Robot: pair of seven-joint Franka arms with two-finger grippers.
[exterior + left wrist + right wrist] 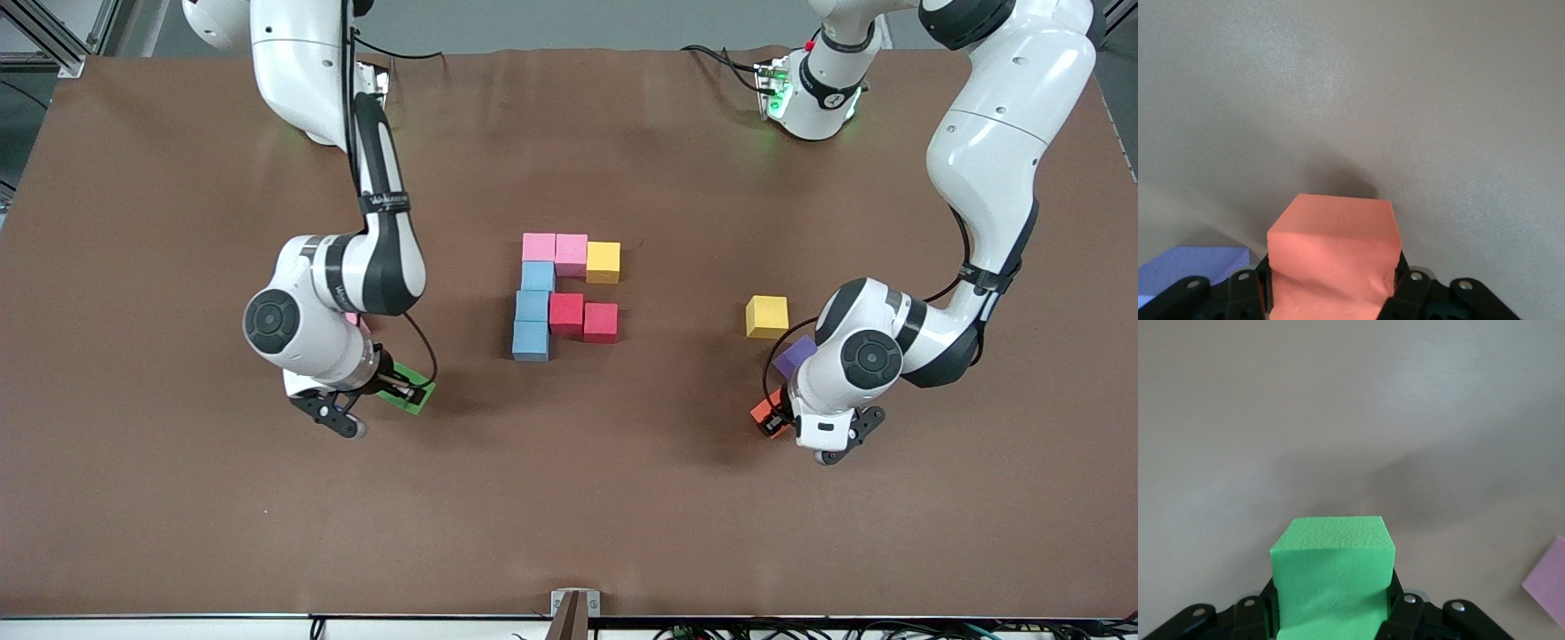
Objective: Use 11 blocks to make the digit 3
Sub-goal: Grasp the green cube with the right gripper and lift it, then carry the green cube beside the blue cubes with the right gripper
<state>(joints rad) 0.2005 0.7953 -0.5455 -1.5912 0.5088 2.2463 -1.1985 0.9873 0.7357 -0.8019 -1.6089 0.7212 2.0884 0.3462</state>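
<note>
Green block [1331,580] clamped in right tool [1331,613], orange block [1331,260] in left tool [1331,297], eight-block figure [551,298] between.

Purple block [794,356] half hidden under the left arm; pink block [1548,581] cut off at the right wrist view's edge

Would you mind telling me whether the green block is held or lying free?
Held: the right gripper is shut on the green block, its fingers pressing both sides.
</note>
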